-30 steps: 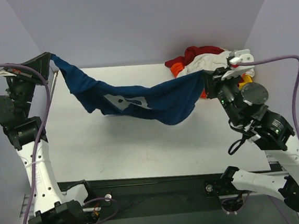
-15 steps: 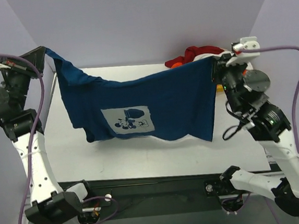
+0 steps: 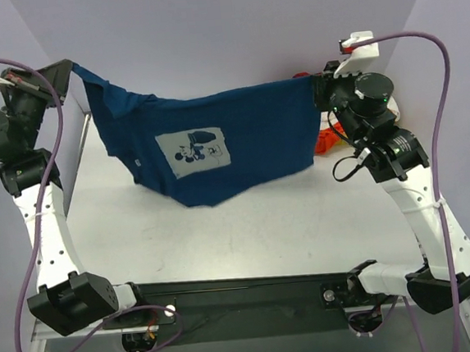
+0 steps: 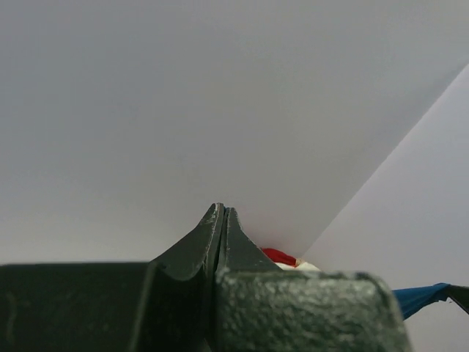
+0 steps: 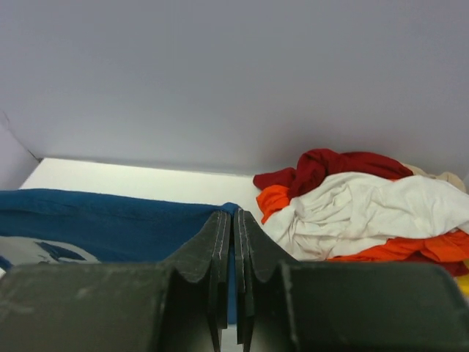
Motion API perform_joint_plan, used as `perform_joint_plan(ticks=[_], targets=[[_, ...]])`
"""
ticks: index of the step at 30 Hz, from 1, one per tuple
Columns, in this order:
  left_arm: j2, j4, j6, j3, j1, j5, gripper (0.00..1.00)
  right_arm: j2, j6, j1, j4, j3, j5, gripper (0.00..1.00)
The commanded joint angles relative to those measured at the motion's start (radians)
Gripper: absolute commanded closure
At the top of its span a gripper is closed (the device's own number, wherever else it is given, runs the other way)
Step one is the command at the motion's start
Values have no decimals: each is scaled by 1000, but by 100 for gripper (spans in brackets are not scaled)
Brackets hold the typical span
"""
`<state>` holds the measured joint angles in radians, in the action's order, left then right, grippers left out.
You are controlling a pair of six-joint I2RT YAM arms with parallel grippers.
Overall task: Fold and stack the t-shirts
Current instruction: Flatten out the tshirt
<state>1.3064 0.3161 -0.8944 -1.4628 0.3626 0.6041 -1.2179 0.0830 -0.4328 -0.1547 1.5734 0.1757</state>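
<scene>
Two tools share one garment. The left tool is clenched on one upper corner of the dark blue t-shirt. The right tool is clenched on the opposite upper corner. The cloth hangs stretched from one tool across to the other, raised above the white surface. Its top edge dips a little about midway between the two tools. Below that edge the shirt falls as a wide panel, with the lowest fold hanging roughly midway between them. Whether that fold touches the surface cannot be told.

A pale square print faces the overhead camera, below the line between the tools and slightly toward the left one.

In the right wrist view the fingers are pressed together with a strip of blue cloth pinched between them. Beyond the right tool's tips, apart from it, a loose heap lies on the surface. The heap has a dark red shirt at the far side, a white shirt in front of it, and an orange shirt at the edge nearest the tool.

In the left wrist view the jaws are shut tight, but the grip on the cloth is not visible there. Only the overhead view shows the shirt running from that tool.
</scene>
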Motion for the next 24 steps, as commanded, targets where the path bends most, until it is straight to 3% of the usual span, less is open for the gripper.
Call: perform_joint_plan(ticks=[1,8,13,20,24], targets=[[-97,60,-18,-125,-1,6,100,81,6,-4,83,57,-38,100],[-176,-15,9,-276,4,2,100,176,-71,-79,89,71,-27,100],[-231,-193,119,-479,3,-50,100,244,-141,-165,84,94,-25,100],[-199,-296,173,-689,4,-75,100,284,-150,-182,87,119,-77,100],[-135,-252,134,-648,2,-69,100,230,-164,-181,98,111,-15,100]])
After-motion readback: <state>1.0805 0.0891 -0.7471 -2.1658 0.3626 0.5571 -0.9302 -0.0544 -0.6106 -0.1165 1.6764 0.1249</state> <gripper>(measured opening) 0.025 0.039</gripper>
